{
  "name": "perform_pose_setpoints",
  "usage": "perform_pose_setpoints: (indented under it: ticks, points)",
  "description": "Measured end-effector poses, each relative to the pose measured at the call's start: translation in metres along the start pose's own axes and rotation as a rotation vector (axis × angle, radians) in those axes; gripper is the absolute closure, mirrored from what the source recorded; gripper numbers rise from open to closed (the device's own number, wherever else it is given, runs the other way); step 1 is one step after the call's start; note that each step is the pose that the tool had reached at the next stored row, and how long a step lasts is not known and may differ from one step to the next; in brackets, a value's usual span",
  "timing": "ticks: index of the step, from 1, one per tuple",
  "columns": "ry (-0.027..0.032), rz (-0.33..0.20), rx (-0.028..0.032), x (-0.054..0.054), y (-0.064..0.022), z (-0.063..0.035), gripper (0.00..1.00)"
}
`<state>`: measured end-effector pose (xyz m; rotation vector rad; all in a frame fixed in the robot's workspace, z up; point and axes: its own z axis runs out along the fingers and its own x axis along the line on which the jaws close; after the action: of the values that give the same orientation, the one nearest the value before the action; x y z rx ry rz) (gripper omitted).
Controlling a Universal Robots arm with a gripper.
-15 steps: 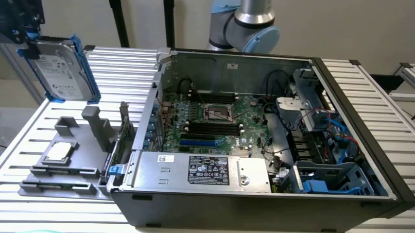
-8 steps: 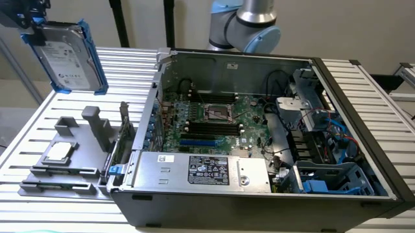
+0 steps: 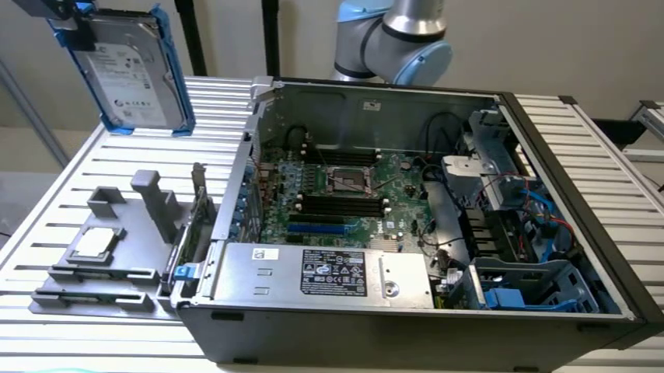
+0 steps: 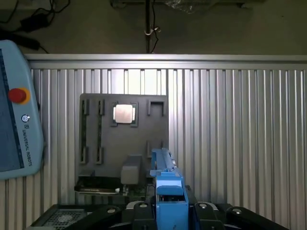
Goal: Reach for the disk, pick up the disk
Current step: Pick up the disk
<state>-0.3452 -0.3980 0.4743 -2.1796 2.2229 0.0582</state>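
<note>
Closest to the lens in the exterior view is the open computer case (image 3: 415, 334), sitting on the slatted metal surface (image 3: 124, 167). Its motherboard (image 3: 343, 194) is in plain sight and the silver power-supply box (image 3: 322, 272) runs along its near edge. Just beside the case, on the exterior view's left, sits a grey tray (image 3: 114, 294) with a small square chip (image 3: 93, 243) in it. The disk (image 3: 130, 74) is way up in the far corner on the exterior view's left. It's upright, with the white label facing the camera and blue rails down both long sides. The end effector (image 3: 71, 15) has it by the top end. The disk looks to be hanging clear of the surface, well apart from the tray. Part of the arm (image 3: 400, 39) pokes up behind the case.

Wrist view looks straight down past the disk (image 4: 165, 175), which is edge-on, so you mostly get blue rail. It's clamped between the black fingers (image 4: 204, 211) of the end effector (image 4: 169, 213), one on each side, jaws narrowed right onto it. On the surface (image 4: 240, 134) underneath is the grey tray (image 4: 120, 141) with the chip (image 4: 123, 114). Near the tray there's a teach pendant (image 4: 14, 139) with a red button (image 4: 18, 95).
</note>
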Motion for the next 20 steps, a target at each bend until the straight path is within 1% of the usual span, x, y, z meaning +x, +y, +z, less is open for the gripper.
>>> perform_pose_setpoints:
  ticks: [4, 7, 13, 20]
  points:
    - [-0.0053, 0.0, -0.0001, 0.002, -0.0181, -0.0114, 0.67]
    - [-0.0086, 0.0, -0.0002, 0.005, -0.0317, -0.0166, 0.67]
    - [-0.0134, 0.0, -0.0002, 0.009, -0.0589, -0.0229, 0.67]
    - [-0.0149, 0.0, -0.0003, 0.015, -0.091, -0.0258, 0.67]
